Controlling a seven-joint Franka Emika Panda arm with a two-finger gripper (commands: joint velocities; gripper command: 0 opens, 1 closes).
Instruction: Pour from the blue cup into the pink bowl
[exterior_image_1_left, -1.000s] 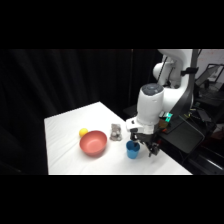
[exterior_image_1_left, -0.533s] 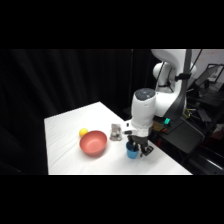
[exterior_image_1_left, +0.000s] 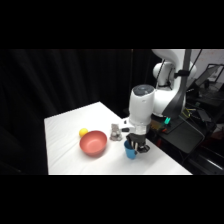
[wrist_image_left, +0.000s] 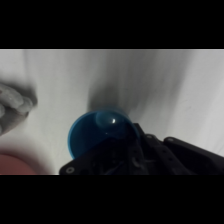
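The table (exterior_image_1_left: 65, 130) is a smooth white slab with soft shading across it and no pattern. Going left to right in the side view, a small yellow ball (exterior_image_1_left: 83, 132) sits farthest from the gripper, just beyond the bowl's far rim. The bowl (exterior_image_1_left: 93, 143) comes next: wide, round, reddish-pink, smooth and plain inside, standing level to the left of the gripper and clear of it. Behind and between bowl and gripper stands a small grey soft toy with a matt surface; its shape is too blurred to name. Then the cup (exterior_image_1_left: 130, 150), small, bright blue, plain plastic, slightly tapered, upright on the table directly under the gripper (exterior_image_1_left: 137, 145). The arm (exterior_image_1_left: 141, 107) above is glossy white with rounded casings, and the gripper's parts are black.

The wrist view adds what the side view hides. It looks down into the cup (wrist_image_left: 97, 132): a round blue mouth with a bright glint on the inside wall and a dark shadow on the table beyond it. The black linkage (wrist_image_left: 145, 157) covers the cup's near rim. The grey object (wrist_image_left: 15, 105) shows as a pale blur at the left edge, and a slice of the bowl (wrist_image_left: 17, 164) shows at the lower left corner.

The gripper seems to sit right at the cup, closed on its rim. No writing or label can be read anywhere.
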